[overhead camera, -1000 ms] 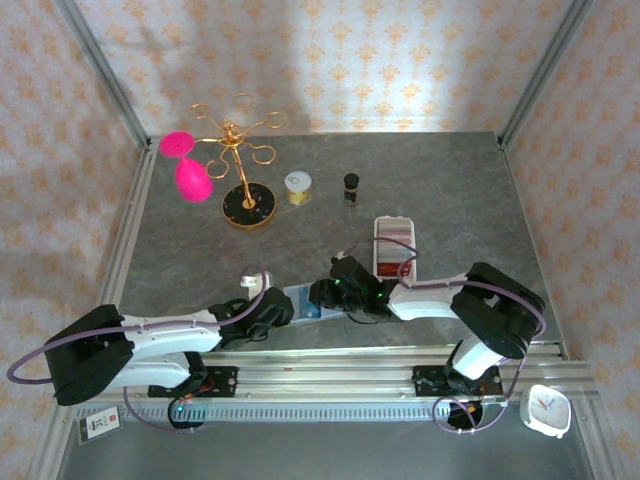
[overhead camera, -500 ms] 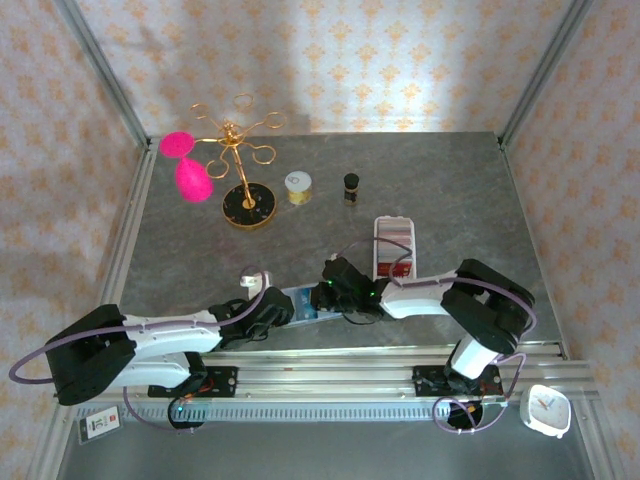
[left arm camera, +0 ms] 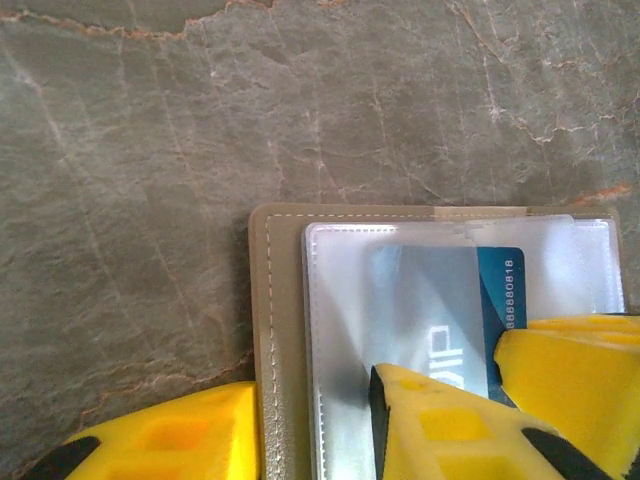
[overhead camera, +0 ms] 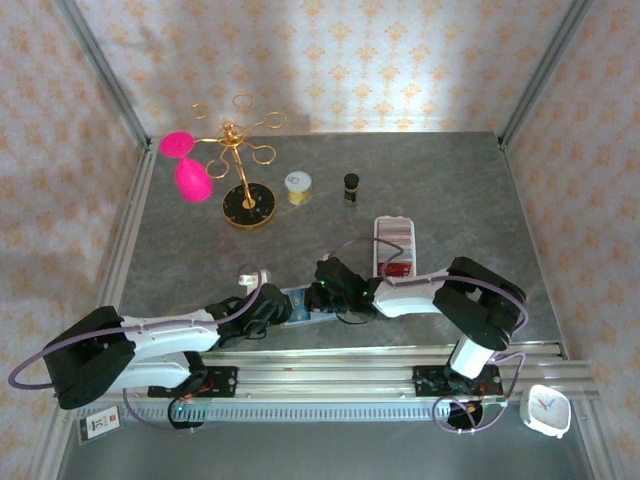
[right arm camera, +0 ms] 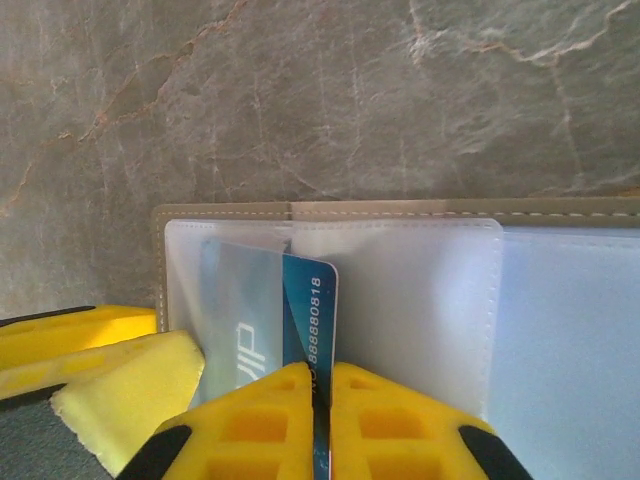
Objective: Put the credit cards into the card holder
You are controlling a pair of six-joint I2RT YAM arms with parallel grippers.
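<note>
Sliding left over the past second, right gripper (right arm camera: 322, 385) now clamps the trailing edge of a blue card (right arm camera: 308, 300), half inside the holder (right arm camera: 225, 212) lying open near the table's (overhead camera: 450, 190) front edge. Left gripper (left arm camera: 310, 430), jaws apart, straddles the holder's edge. Thin, stiff, slick plastic probably handles best pinched edge-on.

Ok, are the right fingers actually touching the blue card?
Touching. The right wrist view shows both right fingers closed flat on the blue card, no gap.
</note>
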